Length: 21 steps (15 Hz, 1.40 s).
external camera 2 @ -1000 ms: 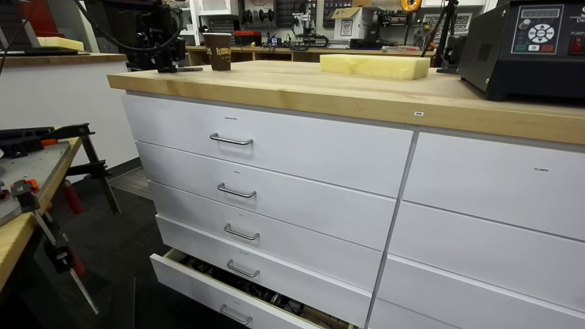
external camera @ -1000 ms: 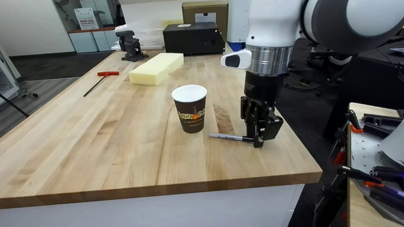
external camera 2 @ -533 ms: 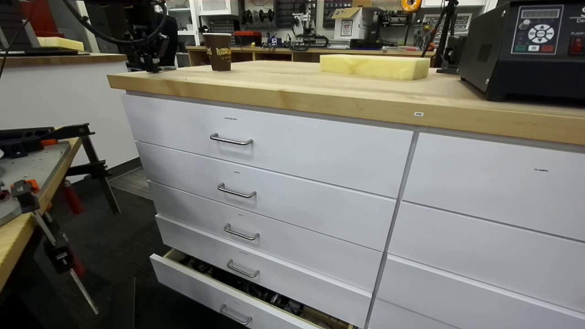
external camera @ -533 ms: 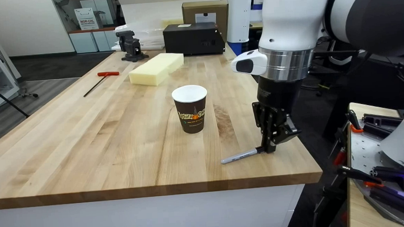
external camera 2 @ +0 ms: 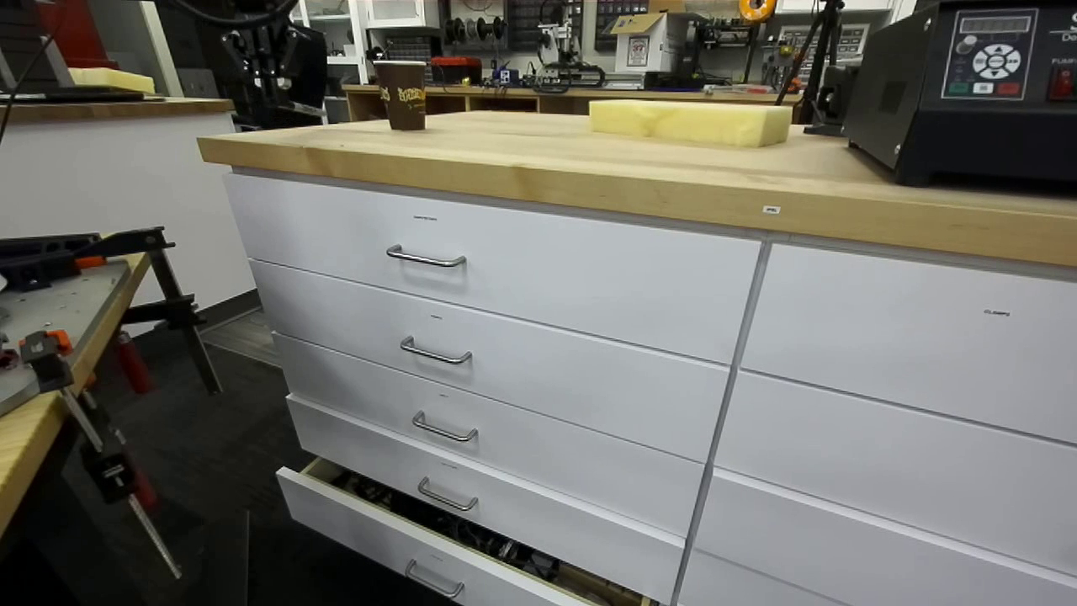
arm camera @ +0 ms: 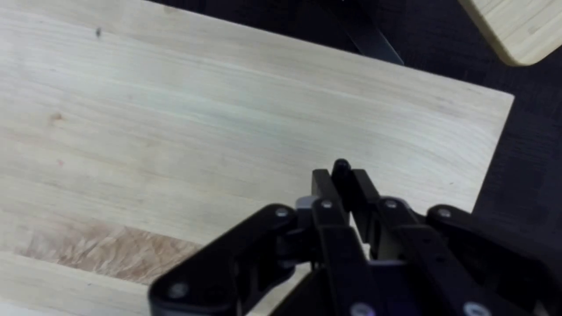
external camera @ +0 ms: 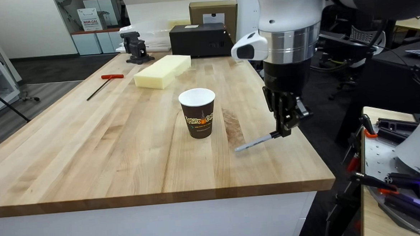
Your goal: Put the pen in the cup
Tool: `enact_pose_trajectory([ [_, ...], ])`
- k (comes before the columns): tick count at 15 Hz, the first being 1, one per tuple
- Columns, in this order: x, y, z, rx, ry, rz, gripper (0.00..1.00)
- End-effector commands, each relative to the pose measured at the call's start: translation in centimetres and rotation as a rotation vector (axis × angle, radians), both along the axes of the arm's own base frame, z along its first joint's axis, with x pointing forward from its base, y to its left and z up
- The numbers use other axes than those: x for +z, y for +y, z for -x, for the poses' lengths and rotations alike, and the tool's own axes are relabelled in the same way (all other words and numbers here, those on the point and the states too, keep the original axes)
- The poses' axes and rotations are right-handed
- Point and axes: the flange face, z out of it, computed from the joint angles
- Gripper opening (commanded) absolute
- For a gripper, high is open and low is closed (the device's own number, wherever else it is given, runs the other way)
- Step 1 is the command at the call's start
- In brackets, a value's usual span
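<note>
Gripper point(external camera: 284, 131) pinches pen point(external camera: 254, 143) by dark end, right of and below centre in exterior view; grey end slants down-left. Cup point(external camera: 199, 115) mid-frame, apart. Carried so tilted, pen may strike cup, topple it; end-only grip may let pen swivel.

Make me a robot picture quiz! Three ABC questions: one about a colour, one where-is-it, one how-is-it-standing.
1. What colour is the rim of the cup?
A) green
B) red
C) white

2. Where is the pen?
A) in the cup
B) in the gripper
C) on the yellow block

3. How does the cup stand?
A) upright
B) on its side
C) upside down

1: C, its top edge shows white in an exterior view.
2: B, its grey part pokes out of the gripper there.
3: A, its open mouth faces up.
</note>
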Motion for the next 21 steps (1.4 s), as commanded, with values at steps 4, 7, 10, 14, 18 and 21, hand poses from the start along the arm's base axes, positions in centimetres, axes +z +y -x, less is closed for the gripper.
enact_pose_trajectory([
  [4,2.8,-1.7,-5.9,-0.068,-0.045,0.060,0.04],
  [7,3.4,-2.6,-7.6,-0.079,-0.018,0.112,0.04],
  [10,3.8,-3.0,-8.6,-0.094,0.035,0.161,0.04],
  [14,5.1,-3.4,-9.6,-0.100,0.069,0.208,0.04],
  [18,6.7,-4.1,-10.9,-0.107,0.086,0.242,0.04],
  [21,7.7,-5.1,-11.8,-0.119,0.097,0.284,0.04],
])
